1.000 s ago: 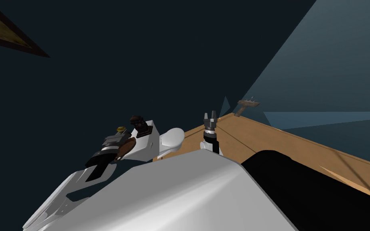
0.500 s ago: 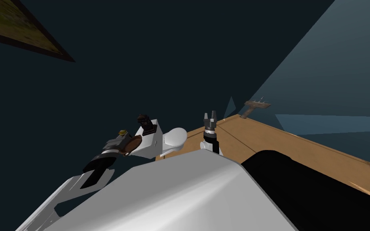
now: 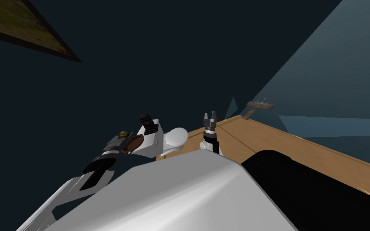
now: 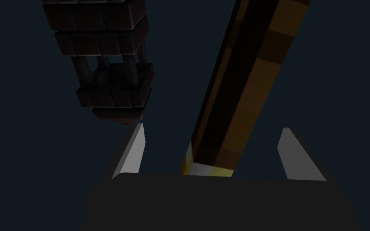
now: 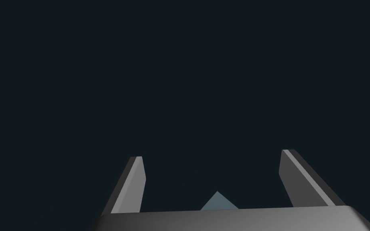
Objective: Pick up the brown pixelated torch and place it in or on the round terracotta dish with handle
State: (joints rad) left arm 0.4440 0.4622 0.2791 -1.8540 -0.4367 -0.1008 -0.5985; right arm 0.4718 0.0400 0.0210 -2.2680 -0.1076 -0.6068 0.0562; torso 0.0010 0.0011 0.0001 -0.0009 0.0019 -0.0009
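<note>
Dark wall [image 3: 188,56] | torch [image 4: 236,92] between wide-spread left claw [image 4: 212,127], untouched | right claw [image 5: 211,154] spread, empty

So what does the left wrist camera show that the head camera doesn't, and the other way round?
Left wrist adds: the left fingers open, with the brown torch standing between them, touching neither. Head adds: the brown dish by that hand, a white box, the right fingers and a wooden surface. Both: a dark blocky lantern and the torch's yellow end.
</note>
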